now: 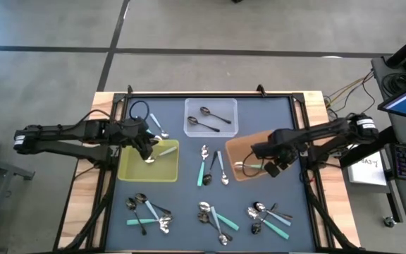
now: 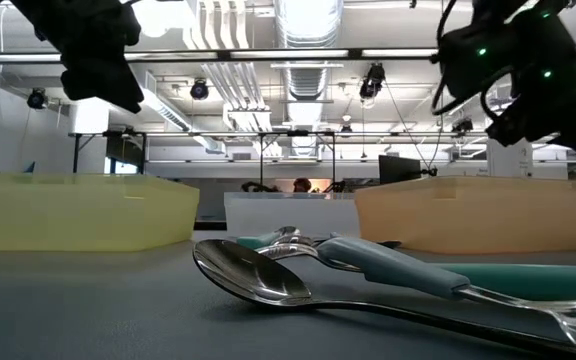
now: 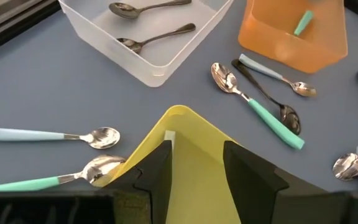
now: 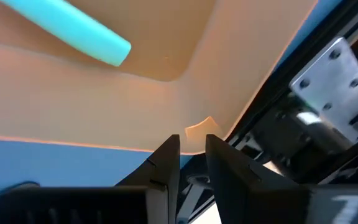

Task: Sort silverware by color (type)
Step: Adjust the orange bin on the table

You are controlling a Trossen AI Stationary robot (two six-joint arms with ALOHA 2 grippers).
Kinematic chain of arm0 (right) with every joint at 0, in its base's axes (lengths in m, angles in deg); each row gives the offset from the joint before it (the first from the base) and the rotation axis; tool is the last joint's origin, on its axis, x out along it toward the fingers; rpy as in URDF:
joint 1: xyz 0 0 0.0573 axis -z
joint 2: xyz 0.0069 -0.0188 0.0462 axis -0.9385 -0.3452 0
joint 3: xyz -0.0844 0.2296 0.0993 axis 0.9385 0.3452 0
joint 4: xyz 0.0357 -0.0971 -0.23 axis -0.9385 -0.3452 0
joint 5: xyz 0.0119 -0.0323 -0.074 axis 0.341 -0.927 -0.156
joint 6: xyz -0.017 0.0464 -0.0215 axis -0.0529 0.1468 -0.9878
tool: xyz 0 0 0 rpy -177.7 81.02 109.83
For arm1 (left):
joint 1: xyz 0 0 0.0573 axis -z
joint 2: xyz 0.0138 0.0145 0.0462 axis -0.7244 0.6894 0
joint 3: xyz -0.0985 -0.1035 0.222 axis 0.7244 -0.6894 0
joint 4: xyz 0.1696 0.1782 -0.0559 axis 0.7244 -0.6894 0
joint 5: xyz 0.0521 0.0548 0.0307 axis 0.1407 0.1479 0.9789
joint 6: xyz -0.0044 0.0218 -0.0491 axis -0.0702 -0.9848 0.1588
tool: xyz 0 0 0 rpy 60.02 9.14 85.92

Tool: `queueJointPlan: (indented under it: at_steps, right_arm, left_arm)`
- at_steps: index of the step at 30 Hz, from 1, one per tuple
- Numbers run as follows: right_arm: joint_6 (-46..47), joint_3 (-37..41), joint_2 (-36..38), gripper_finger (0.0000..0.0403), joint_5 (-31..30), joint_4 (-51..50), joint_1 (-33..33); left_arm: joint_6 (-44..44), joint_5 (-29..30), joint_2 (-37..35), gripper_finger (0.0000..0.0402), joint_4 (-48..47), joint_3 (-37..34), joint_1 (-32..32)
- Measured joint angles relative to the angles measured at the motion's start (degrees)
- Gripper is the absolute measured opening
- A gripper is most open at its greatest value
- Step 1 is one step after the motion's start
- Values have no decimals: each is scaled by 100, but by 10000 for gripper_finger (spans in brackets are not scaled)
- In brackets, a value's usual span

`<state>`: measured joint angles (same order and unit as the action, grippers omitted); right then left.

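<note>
From above, the left gripper [image 1: 149, 151] sits over the yellow tray's [image 1: 129, 171] top edge, and a spoon [image 1: 162, 151] lies in that tray right by it. The right gripper [image 1: 272, 164] is at the orange tray's [image 1: 237, 152] right side, with a teal spoon [image 1: 248, 166] inside. The clear tray [image 1: 191, 130] up top holds two dark spoons [image 1: 210, 118]. More spoons lie loose in the middle [image 1: 211, 167] and in three piles along the front [image 1: 210, 219].

Low view: a big silver spoon [image 2: 268, 276] right up front with a blue handle [image 2: 388, 264] across it, trays behind.

Left wrist: the fingers [image 3: 157, 174] are apart with the yellow tray's corner [image 3: 185, 134] between them; can't tell if they're actually pinching it. Two spoons [image 3: 73, 155] lie just outside that corner.

Right wrist: the fingers [image 4: 166, 163] are close together with a narrow gap, right at the orange wall [image 4: 135, 106]; whether they grip the rim, can't tell. A teal handle [image 4: 73, 31] shows inside.
</note>
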<state>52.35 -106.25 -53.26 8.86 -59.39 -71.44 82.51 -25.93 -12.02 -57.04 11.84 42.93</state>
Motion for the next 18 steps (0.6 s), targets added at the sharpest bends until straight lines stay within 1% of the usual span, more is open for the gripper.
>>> queueJointPlan:
  at_steps: [4,9,16,18]
  right_arm:
    - [416,5,-73,68,162,71,-506]
    - [712,7,-182,68,331,267,-1063]
    - [1146,7,-134,68,369,244,-1456]
    - [1198,7,-99,68,470,241,-1531]
  left_arm:
    - [88,0,3,126,88,0,0]
    - [108,0,3,126,269,0,0]
    - [108,-1,12,126,426,0,0]
    - [121,-2,12,126,427,0,0]
